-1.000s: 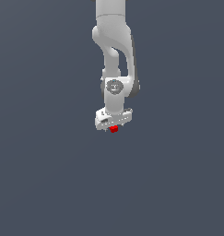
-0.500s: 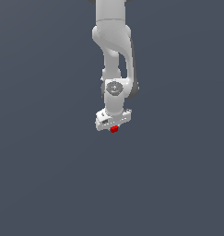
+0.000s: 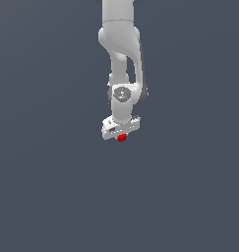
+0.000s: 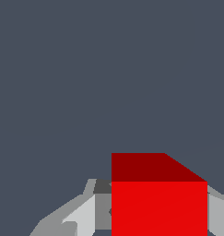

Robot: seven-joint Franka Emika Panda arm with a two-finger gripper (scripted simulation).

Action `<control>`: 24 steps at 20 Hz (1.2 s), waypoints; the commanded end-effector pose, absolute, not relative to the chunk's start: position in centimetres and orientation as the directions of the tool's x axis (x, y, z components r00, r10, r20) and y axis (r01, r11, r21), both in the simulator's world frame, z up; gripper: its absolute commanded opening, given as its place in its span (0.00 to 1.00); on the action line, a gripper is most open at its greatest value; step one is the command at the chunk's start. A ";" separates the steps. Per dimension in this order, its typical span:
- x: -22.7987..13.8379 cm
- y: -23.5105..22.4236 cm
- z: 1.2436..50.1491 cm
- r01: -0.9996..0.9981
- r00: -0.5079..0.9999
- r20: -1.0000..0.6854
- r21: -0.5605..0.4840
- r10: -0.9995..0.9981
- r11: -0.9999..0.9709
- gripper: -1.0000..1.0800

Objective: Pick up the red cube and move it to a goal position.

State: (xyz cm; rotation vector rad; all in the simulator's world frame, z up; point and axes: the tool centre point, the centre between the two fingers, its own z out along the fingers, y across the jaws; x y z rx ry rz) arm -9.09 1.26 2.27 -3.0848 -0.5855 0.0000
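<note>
The red cube shows in the exterior view just under the white gripper body, near the middle of the picture. My gripper hangs from the upright white arm and is shut on the cube. In the wrist view the red cube fills the space between the grey fingers, one on each side, touching it. The fingertips themselves are hidden by the cube and the gripper body in the exterior view.
A flat, plain dark grey-blue surface lies all around the arm in both views. No goal marker and no other object shows.
The gripper with the red cube in it has shifted very slightly; the arm's pose is almost the same as one second ago.
</note>
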 end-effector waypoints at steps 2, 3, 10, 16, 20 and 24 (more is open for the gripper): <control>-8.9 1.3 2.9 0.366 0.930 0.001 -0.001 0.366 -0.930 0.00; -8.9 1.3 3.2 0.366 0.930 0.001 -0.001 0.366 -0.930 0.00; -8.1 1.5 6.8 0.367 0.930 0.001 -0.001 0.367 -0.930 0.00; -7.0 1.9 11.8 0.368 0.930 0.001 -0.001 0.368 -0.930 0.00; -6.1 2.2 15.8 0.368 0.930 0.001 -0.002 0.368 -0.930 0.00; -5.2 2.5 19.8 0.369 0.930 0.001 -0.002 0.369 -0.930 0.00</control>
